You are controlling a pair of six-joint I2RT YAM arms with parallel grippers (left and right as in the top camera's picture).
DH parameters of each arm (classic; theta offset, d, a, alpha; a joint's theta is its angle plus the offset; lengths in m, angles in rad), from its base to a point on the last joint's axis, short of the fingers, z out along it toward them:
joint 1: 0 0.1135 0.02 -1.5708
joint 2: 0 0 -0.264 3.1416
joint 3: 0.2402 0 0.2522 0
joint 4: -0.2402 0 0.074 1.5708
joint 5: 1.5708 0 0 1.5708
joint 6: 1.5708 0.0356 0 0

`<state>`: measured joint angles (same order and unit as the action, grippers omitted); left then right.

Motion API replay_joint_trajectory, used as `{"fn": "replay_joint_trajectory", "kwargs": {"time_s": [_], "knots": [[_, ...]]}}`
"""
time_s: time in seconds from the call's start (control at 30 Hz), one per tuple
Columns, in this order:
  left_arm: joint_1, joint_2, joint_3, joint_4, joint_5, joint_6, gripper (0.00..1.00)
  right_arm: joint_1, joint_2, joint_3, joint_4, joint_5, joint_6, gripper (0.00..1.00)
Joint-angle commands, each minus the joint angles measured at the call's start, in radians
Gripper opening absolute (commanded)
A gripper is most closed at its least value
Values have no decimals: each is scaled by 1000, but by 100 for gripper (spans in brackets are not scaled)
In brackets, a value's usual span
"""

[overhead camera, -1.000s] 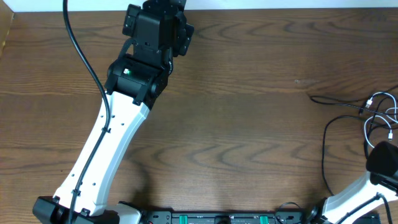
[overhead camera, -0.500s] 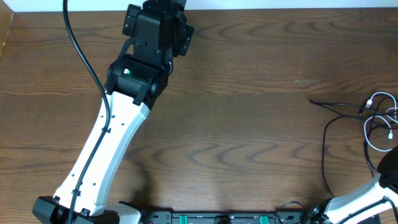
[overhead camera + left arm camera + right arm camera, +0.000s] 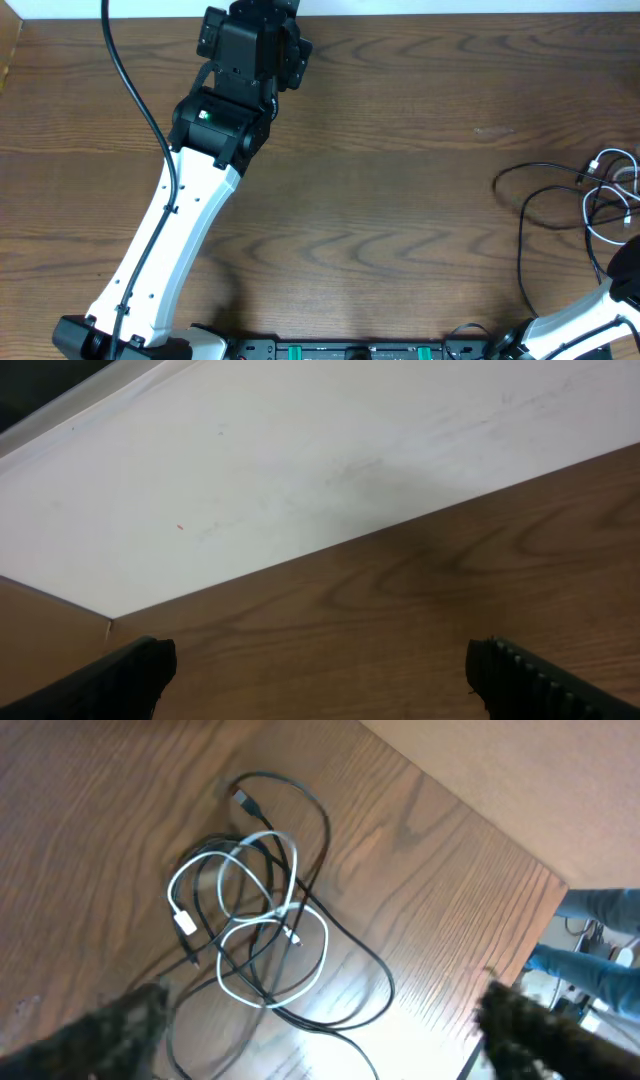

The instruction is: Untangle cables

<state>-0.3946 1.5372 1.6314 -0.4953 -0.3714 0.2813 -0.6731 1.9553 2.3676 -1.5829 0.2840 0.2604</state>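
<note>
Cables [image 3: 268,915] heaped at the table's [image 3: 400,200] right edge, neither arm touching them.
Left gripper [image 3: 320,660] hangs at the far edge, jaws spread wide and empty, well apart from the work (parked out of the way, I judge). To the right, one white cord loops through black ones, probably two, though the strands overlap. Right gripper [image 3: 320,1005] hovers above the heap, jaws released, likely to choose a strand.

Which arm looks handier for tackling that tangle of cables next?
Right. The cables lie at the table's right edge beside that arm, and the right gripper hangs open above them. The left gripper, also open, is far off at the back.
</note>
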Motion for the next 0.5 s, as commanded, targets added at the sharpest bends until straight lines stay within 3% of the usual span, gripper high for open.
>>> {"fn": "replay_joint_trajectory", "kwargs": {"time_s": [0.0,0.47], "knots": [[0,-21,9,3,-2,-6,98,-2,-1,-2,1,8,16,99],[0,-21,9,2,-2,-6,98,97,-41,0,51,-249,-114,98]]}}
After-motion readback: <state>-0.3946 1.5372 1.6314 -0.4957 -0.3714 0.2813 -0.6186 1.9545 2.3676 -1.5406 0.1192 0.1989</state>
